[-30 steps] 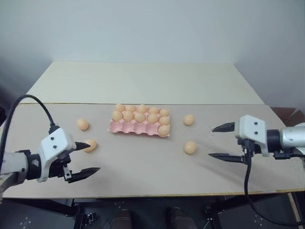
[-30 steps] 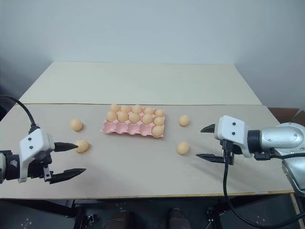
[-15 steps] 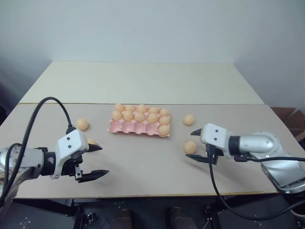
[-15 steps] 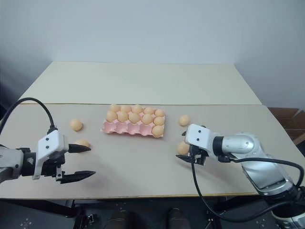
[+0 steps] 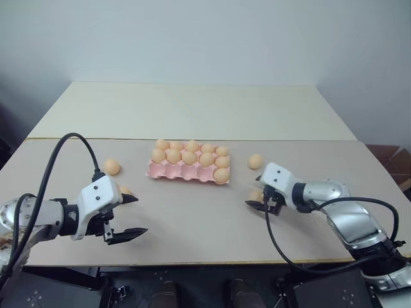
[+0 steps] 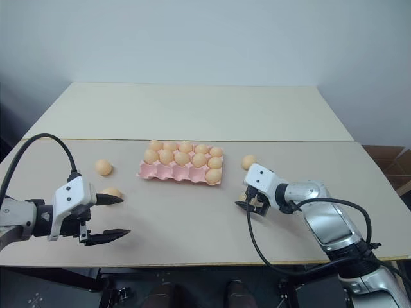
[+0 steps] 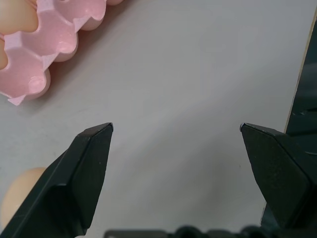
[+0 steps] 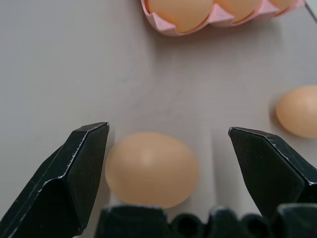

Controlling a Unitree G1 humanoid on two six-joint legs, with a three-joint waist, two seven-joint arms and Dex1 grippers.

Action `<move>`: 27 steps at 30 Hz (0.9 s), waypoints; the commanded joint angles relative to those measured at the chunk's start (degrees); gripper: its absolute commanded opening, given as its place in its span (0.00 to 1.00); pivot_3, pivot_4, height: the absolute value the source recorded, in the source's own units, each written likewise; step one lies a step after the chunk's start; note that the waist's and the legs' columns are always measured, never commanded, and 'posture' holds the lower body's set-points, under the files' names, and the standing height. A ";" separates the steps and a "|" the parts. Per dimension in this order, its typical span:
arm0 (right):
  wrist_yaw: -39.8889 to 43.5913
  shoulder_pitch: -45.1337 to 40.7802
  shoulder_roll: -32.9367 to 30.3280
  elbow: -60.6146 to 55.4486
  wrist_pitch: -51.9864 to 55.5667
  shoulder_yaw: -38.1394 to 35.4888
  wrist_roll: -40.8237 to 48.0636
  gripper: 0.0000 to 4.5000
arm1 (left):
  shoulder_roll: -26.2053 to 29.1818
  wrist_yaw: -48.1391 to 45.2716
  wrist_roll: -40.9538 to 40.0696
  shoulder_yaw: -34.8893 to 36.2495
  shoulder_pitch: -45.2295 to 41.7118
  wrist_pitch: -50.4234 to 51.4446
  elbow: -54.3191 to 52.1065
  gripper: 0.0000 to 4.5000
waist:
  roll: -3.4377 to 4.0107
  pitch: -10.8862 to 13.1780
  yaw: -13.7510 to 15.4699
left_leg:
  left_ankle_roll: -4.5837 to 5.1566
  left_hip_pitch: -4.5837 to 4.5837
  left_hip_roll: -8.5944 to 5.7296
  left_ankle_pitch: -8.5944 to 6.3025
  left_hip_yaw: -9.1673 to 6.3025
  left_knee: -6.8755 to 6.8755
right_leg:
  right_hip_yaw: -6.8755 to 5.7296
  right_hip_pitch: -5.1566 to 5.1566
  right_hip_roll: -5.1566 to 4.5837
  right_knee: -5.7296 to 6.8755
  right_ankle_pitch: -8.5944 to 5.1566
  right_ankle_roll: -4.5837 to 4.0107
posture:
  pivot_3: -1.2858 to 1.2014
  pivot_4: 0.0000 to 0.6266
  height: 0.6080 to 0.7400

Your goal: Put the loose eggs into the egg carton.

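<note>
Tabletop scene with two arms at work on a pale table (image 5: 192, 224). The egg carton (image 5: 186, 171), a pink moulded tray, lies near the table's middle; its two far rows hold eggs, and one more egg sits at the right end of the near row, whose other cups are empty. Four loose eggs lie on the table. One egg (image 5: 112, 167) rests left of the carton, apart from it. A second egg (image 6: 111, 192) lies nearer the robot, partly hidden behind the left gripper (image 5: 130, 215), whose fingers stand wide apart above bare table and grip nothing. To the right of the carton a third egg (image 5: 255, 161) lies alone. The fourth egg (image 8: 152, 169) lies between the spread fingers of the right gripper (image 8: 168, 144), which is lowered to the table around it; the fingers stand wide, with a gap visible on the one side, though contact on the other side cannot be judged with certainty. A black cable (image 5: 58, 160) loops above the left arm.
</note>
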 commanded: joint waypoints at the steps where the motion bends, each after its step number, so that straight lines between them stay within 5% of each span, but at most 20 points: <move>1: 0.23 -0.08 -0.31 -0.54 1.16 -0.43 -0.20 1.00 | 0.17 -0.02 0.41 0.39 -0.37 -1.22 -0.43 1.00 | 0.00 0.00 0.00 | 0.00 0.00 0.00 0.00 0.00 0.00 | -0.01 0.00 0.00 0.00 0.00 0.00 | 0.52 0.24 1.00; 8: 1.10 -0.18 0.91 0.24 4.26 -1.81 2.09 1.00 | 0.09 0.36 0.94 -0.79 -0.79 -1.66 0.08 1.00 | 0.00 0.00 -0.03 | 0.00 0.00 0.00 0.00 0.00 0.00 | 0.00 0.00 0.01 0.00 0.00 0.00 | 0.52 0.24 1.00; 15: -0.64 0.19 1.34 0.13 4.86 -2.37 1.51 0.61 | 0.15 0.66 1.46 -1.93 -1.24 -2.13 0.59 1.00 | 0.00 0.00 -0.02 | 0.00 0.00 0.00 0.00 0.00 0.00 | 0.00 0.00 0.01 0.00 0.00 0.00 | 0.52 0.24 1.00; 27: -0.97 -6.34 2.75 -5.19 3.37 -3.62 3.04 0.61 | 0.13 0.09 1.15 -1.01 -1.70 -2.30 1.31 1.00 | 0.00 0.00 -0.58 | 0.00 0.01 0.01 0.00 0.00 0.00 | 0.00 -0.01 0.02 0.02 0.01 0.01 | 0.52 0.24 1.00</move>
